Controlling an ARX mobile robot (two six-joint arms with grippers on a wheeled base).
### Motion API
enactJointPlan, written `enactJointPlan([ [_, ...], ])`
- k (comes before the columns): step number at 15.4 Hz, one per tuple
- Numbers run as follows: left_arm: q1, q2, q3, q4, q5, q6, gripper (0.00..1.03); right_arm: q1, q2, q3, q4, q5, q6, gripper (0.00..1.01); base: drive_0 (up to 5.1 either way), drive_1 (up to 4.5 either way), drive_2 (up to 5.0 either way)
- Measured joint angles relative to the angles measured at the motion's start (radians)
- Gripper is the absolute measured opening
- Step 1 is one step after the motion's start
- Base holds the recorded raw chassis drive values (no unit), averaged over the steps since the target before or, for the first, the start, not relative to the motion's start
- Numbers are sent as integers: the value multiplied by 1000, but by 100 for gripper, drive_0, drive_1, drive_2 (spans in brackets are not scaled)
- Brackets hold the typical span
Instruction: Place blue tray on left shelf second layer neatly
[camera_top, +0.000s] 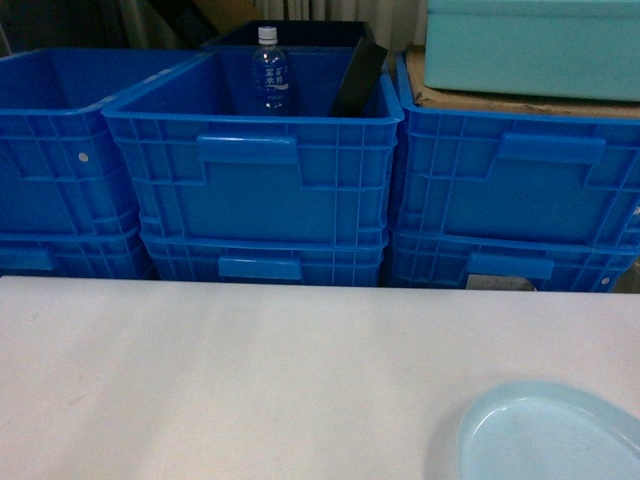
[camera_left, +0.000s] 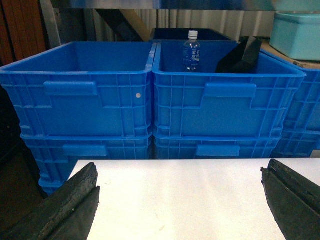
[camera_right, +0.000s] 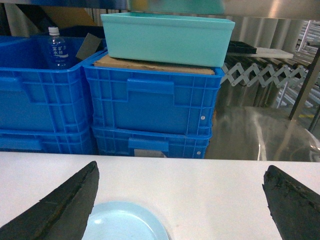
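1. We found the blue tray (camera_top: 550, 432) lying flat on the white desk (camera_top: 250, 370), at its near right corner, with part of the dish cut off by the frame in the head view.
2. In the right wrist view the tray (camera_right: 125, 222) sat low between the spread fingers of our right gripper (camera_right: 180, 200), nearer the left finger (camera_right: 65, 205); the jaws stood wide apart and gripped nothing, and no finger touched the tray as far as we could see.
3. Our left gripper (camera_left: 180, 200) hung over the left part of the desk (camera_left: 180, 190), its fingers (camera_left: 70, 205) also parted wide, with only bare tabletop between them.
4. Beyond the far edge of the desk stood stacked blue crates (camera_top: 250, 180), side by side, two high.
5. The middle top crate held a water bottle (camera_top: 268, 70) standing upright and a black object (camera_top: 358, 78) leaning against the crate's right wall.
6. On the right-hand stack lay a sheet of cardboard (camera_right: 155, 64), and on that a teal bin (camera_right: 167, 37).
7. To the right of the crates we saw shiny steel surfaces and a folding lattice (camera_right: 260, 75); we could not tell which shelf tier was which.
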Motion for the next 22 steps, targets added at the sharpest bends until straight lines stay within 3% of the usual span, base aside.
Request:
enactJointPlan([
  [14,0,0,0,0,0,0,98,4,5,0,13,6,2,98,0,0,0],
  [15,0,0,0,0,0,0,98,62,89,0,166,87,8,98,0,0,0],
  [16,0,0,0,0,-1,0,98,233,365,50,454,230,31,98,0,0,0],
  [17,0,0,0,2,0,0,98,353,665,155,664,279,56,98,0,0,0],
  [18,0,0,0,2,1,0,98,346,964,319,768,228,89,98,0,0,0],
  [19,0,0,0,2,-2,0,98,285,1210,513,644,144,136,98,0,0,0],
  [20,0,0,0,1,-2,0,98,234,1378,626,486,66,174,98,0,0,0],
  [22,0,0,0,2,-2,0,98,168,1519,716,339,4,209,98,0,0,0],
])
